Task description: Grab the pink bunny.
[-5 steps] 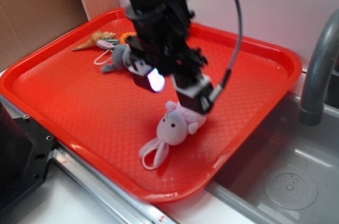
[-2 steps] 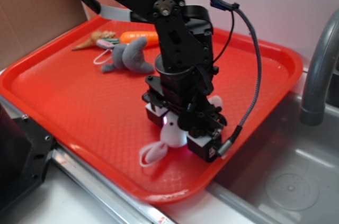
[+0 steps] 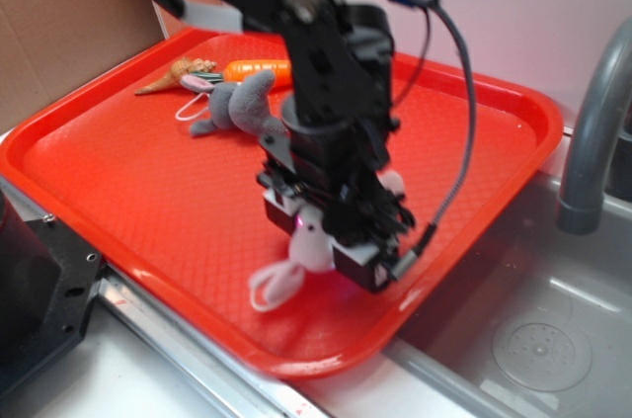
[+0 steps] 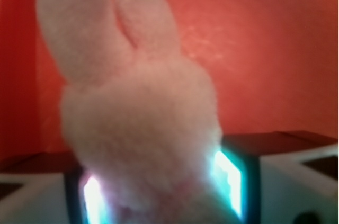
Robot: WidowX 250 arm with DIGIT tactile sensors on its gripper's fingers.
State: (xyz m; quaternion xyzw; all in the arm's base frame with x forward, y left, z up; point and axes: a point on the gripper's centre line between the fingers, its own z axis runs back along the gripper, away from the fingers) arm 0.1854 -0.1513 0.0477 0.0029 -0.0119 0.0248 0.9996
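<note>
The pink bunny (image 3: 314, 248) is seen pinched between the two fingers of the gripper (image 3: 318, 245) at the near right part of a red tray (image 3: 118, 191), close to the tray's front rim. In the exterior view the black arm (image 3: 326, 72) is shown reaching down from the upper left, its wrist standing almost upright over the toy, and the bunny's pale head and one looped, white-edged ear (image 3: 274, 283) are seen poking out below and to the left of the fingers. Whether the toy is touching the tray floor or has been raised just clear of it cannot be told from this angle. In the wrist view the bunny (image 4: 140, 128) is shown filling most of the picture, blurred by closeness, with both ears pointing up toward the top edge and the lit inner faces of the fingers (image 4: 229, 177) pressed against its body on either side; the red tray surface is seen behind it. At the far left of the tray a grey plush bunny (image 3: 237, 107) is seen lying on its side, with an orange toy carrot (image 3: 259, 69) just behind it and a small tan figure (image 3: 178, 72), too small to be made out clearly, beside its ears. A black cable (image 3: 464, 112) is seen looping from the arm down to the wrist. To the right of the tray a grey sink basin (image 3: 538, 329) with a round drain is seen, and a curved grey faucet (image 3: 592, 131) rises at the right edge.
</note>
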